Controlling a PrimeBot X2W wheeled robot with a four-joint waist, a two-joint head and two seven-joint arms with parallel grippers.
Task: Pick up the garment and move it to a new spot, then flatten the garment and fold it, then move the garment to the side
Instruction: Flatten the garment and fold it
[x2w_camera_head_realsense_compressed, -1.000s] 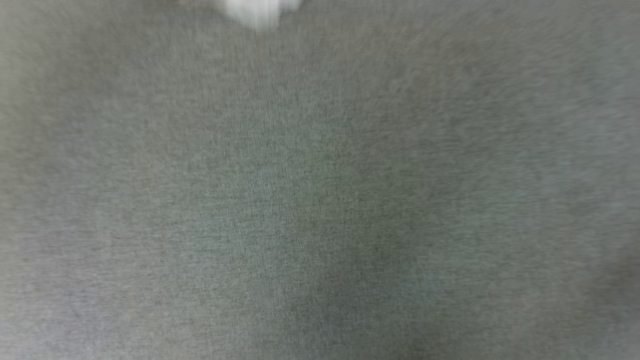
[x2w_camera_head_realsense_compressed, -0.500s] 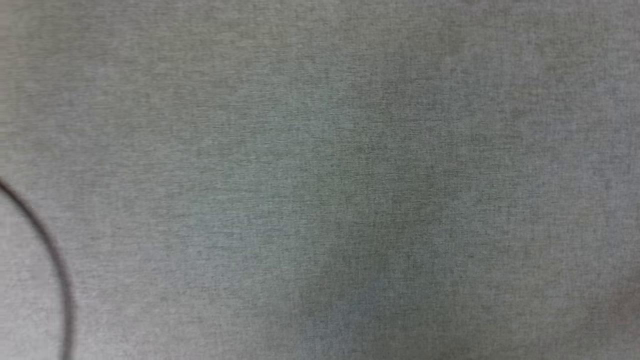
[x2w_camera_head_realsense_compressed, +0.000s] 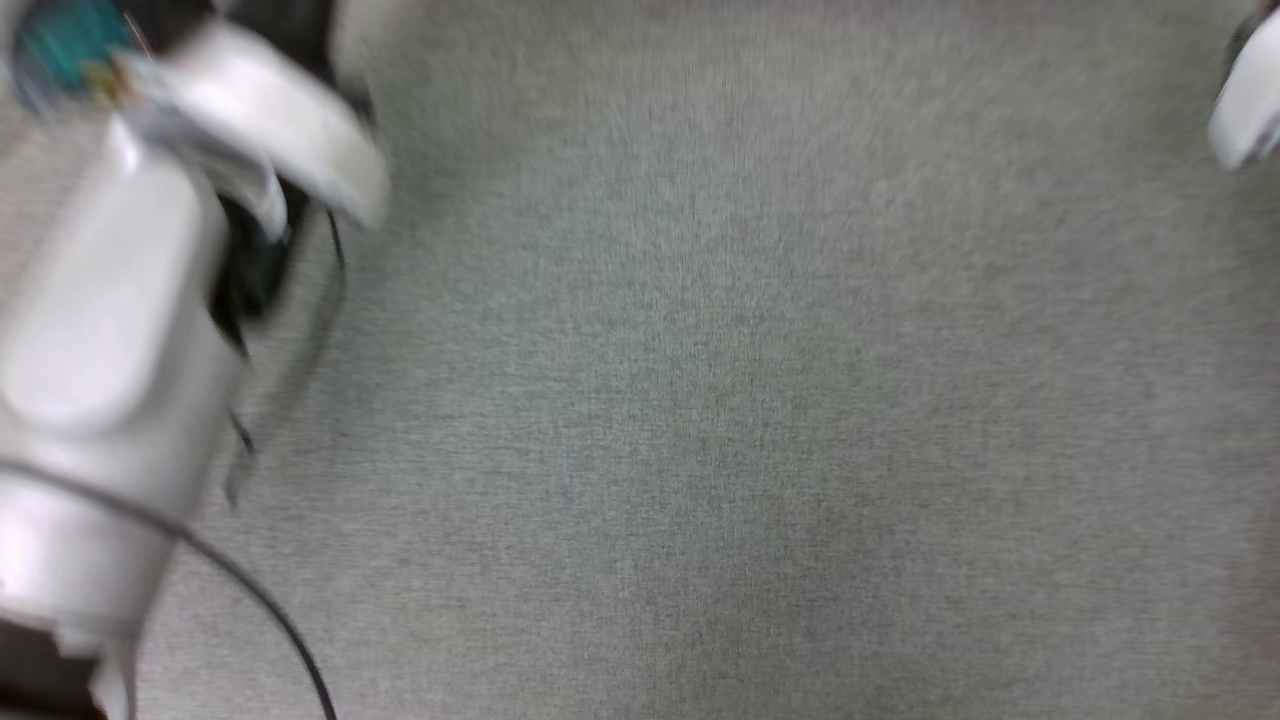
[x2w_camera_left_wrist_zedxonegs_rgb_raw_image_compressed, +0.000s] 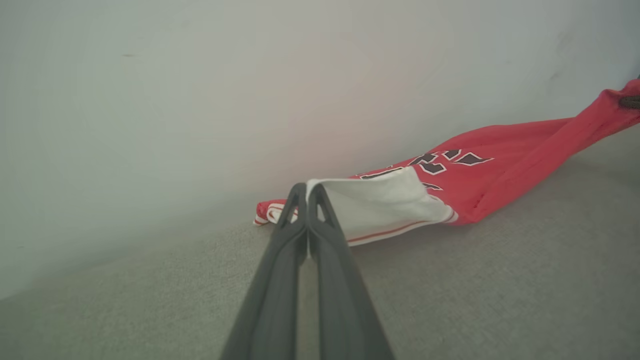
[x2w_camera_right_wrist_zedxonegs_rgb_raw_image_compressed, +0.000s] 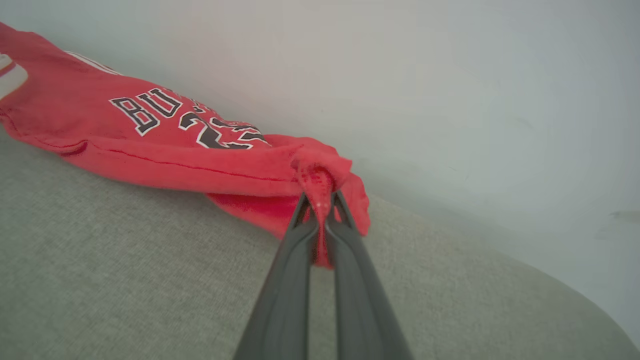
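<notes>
The big grey soft surface (x2w_camera_head_realsense_compressed: 700, 400) lies under everything. The garment (x2w_camera_left_wrist_zedxonegs_rgb_raw_image_compressed: 500, 155) is pulled out long and low over it, from the middle of the left wrist view to the right edge. The left gripper (x2w_camera_left_wrist_zedxonegs_rgb_raw_image_compressed: 307, 192) is pinched tight on the white sleeve (x2w_camera_left_wrist_zedxonegs_rgb_raw_image_compressed: 380, 200). The right gripper (x2w_camera_right_wrist_zedxonegs_rgb_raw_image_compressed: 320, 200) is pinched tight on the red end. Each arm has one end, so I think both must move together.

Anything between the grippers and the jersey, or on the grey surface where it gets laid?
Nothing visible. The left gripper is shut on the garment at its white sleeve, the right gripper on bunched red cloth. The grey surface shows no obstacle; the robot's own left arm and cable sit at the head view's left.
</notes>
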